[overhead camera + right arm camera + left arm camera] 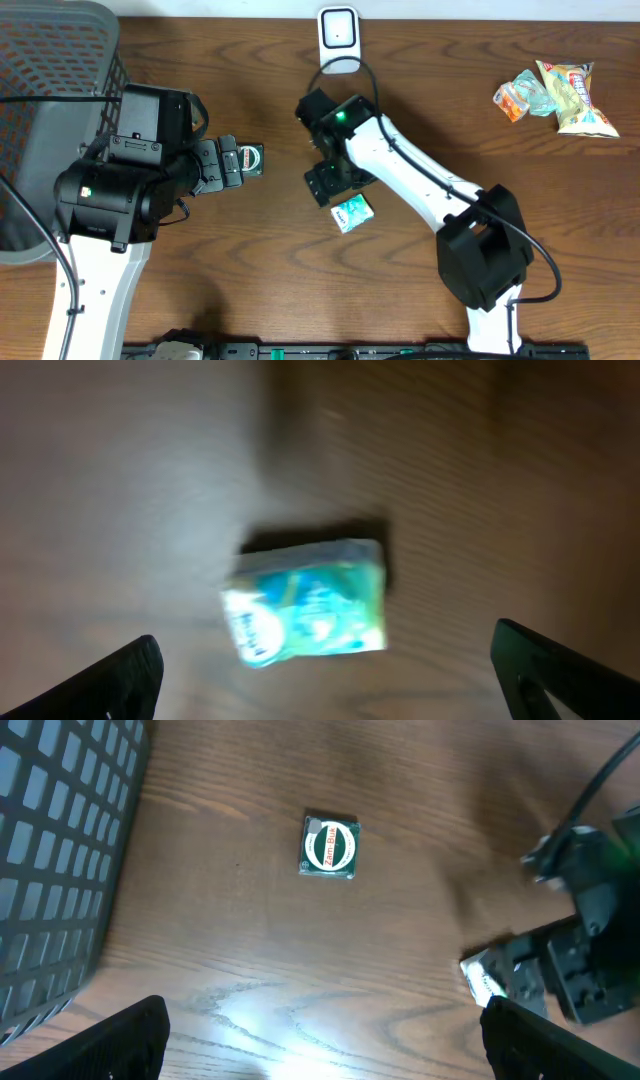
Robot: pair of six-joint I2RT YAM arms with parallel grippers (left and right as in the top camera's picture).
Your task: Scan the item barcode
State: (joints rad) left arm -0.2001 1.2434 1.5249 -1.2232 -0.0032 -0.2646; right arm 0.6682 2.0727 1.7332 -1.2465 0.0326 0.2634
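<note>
Stock as I read it: left gripper (232,163), jaws apart, empty, over green tin (329,848) lying flat on the table (450,120); right gripper (325,185), jaws apart, empty, above teal packet (305,612), also loose; scanner (338,38) at far edge, well apart from both; I judge nothing gripped, lifted or scanned yet.

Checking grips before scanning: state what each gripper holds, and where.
Nothing is held. The left gripper stands open by the small green square box, the right gripper open above the teal-and-white plastic packet.
</note>
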